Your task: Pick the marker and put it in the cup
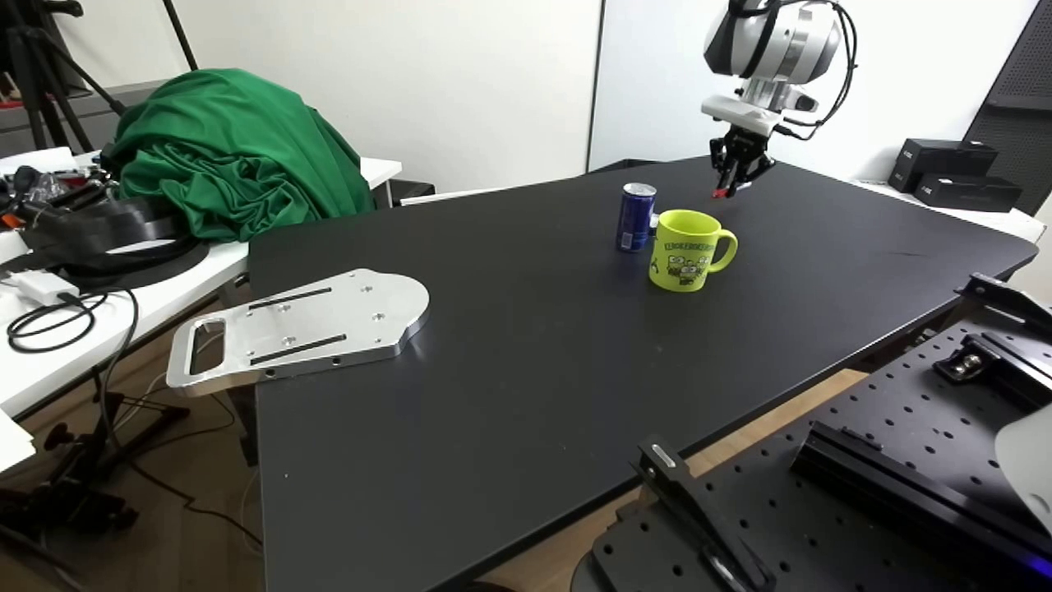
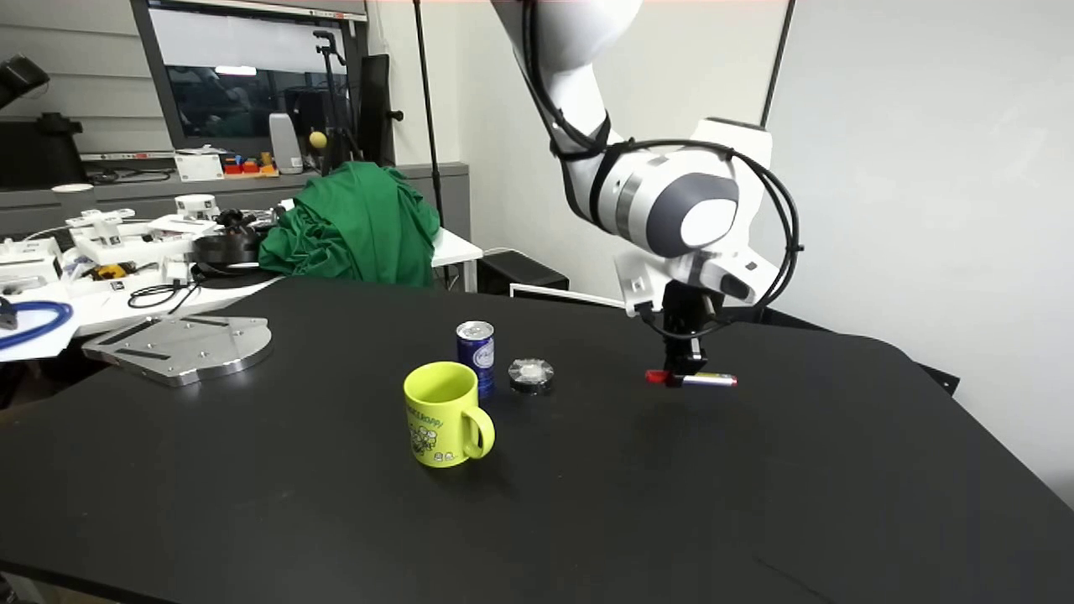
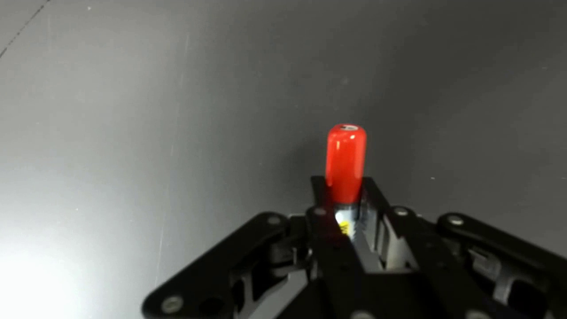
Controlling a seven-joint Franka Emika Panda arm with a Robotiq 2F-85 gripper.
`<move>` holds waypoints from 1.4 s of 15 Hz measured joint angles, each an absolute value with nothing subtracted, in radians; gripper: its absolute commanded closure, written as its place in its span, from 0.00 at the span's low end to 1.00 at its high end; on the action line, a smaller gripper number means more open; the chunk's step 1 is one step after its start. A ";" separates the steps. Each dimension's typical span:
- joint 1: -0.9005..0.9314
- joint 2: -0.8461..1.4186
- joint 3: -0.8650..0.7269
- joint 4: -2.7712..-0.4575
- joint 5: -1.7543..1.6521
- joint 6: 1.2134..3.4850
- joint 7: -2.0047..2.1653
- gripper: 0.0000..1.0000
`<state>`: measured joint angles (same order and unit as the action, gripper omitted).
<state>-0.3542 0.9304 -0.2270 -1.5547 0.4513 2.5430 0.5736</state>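
The marker has a white body point(image 2: 709, 380) and a red cap, and lies about level across my gripper point(image 2: 678, 376). In the wrist view the red cap point(image 3: 345, 164) sticks out between the two fingers point(image 3: 343, 195), which are shut on the marker near the cap's base. It seems held a little above the table. In an exterior view only the red end point(image 1: 720, 193) and a bit of white show at my gripper point(image 1: 734, 182). The cup is a yellow-green mug with a cartoon print, upright in both exterior views point(image 1: 680, 255) point(image 2: 440, 415), well apart from my gripper.
A blue can point(image 1: 636, 218) stands right by the mug, also in an exterior view point(image 2: 477, 356). A round black and clear roll point(image 2: 530, 375) lies between the can and my gripper. A silver metal plate point(image 1: 329, 316) lies at the black table's point(image 2: 294, 520) end.
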 measured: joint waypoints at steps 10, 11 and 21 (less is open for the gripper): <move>-0.295 0.581 -0.019 -1.758 0.763 2.284 0.562 0.95; -0.276 0.561 -0.004 -1.784 0.810 2.257 0.557 0.95; -0.229 0.337 -0.073 -2.044 1.043 1.660 0.526 0.95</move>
